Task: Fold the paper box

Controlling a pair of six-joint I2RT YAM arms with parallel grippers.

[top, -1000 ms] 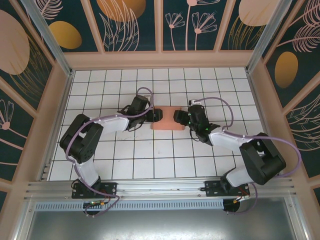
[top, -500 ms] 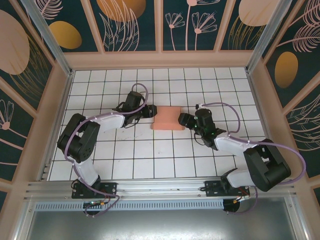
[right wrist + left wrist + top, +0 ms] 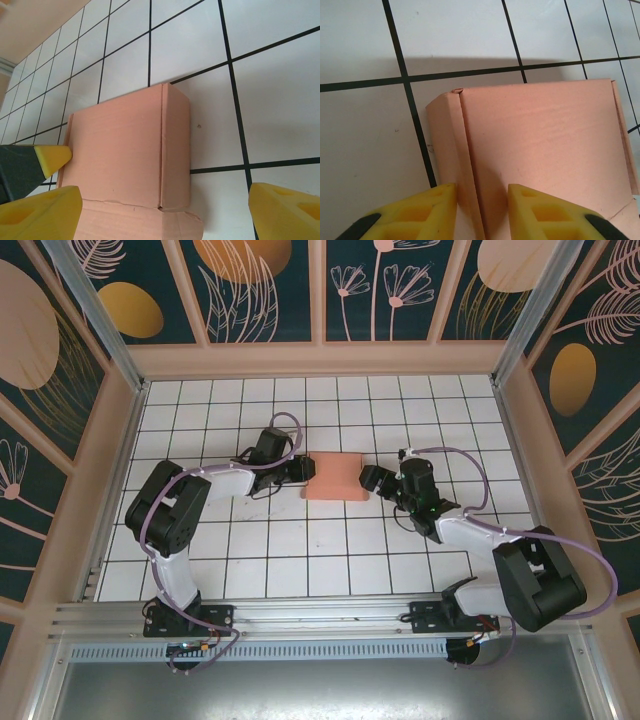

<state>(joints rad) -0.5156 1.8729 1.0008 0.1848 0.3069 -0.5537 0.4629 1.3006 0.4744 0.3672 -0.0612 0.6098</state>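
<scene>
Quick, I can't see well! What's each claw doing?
Left gripper: nearly closed at the paper box edge; grip cannot be told.
Right gripper: open, holding nothing.

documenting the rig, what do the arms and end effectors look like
The left arm and right arm have white links, bulky black joints and looping purple cables. The left end effector and right end effector are black with yellow fingers.

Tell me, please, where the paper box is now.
In the top view, the paper box lies on the table, between the left fingers on its left and the right fingers on its right.
</scene>
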